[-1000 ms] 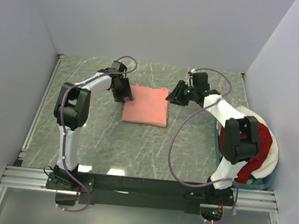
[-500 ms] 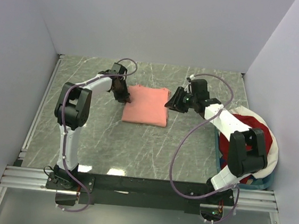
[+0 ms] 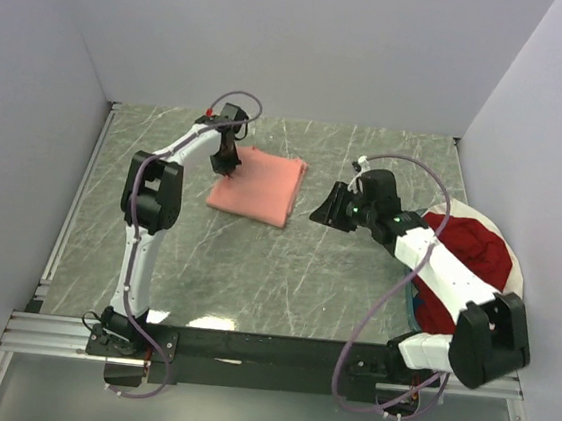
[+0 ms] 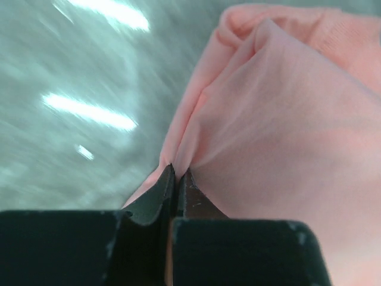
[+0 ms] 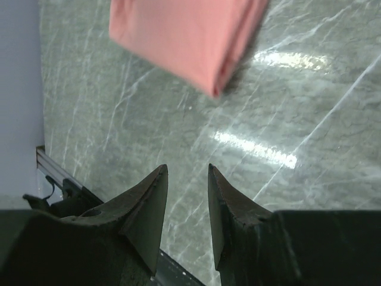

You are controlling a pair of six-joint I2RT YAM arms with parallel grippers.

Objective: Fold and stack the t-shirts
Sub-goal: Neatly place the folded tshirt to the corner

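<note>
The left gripper (image 3: 226, 168) is clenched on the left edge of the folded salmon-pink t-shirt (image 3: 256, 186), far mid-table; such a thin pinch could drag the folds apart, I'd say. The right gripper (image 3: 323, 213) hangs parted and empty nearby. The left wrist view and overhead both show that pinch; only overhead shows the dark red t-shirt (image 3: 479, 241) in the basket (image 3: 513, 265)

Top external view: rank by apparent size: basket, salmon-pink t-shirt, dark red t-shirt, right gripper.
1. basket, largest.
2. salmon-pink t-shirt and dark red t-shirt: unsure between them, since the right arm covers part of the red one.
3. right gripper, smallest.
</note>
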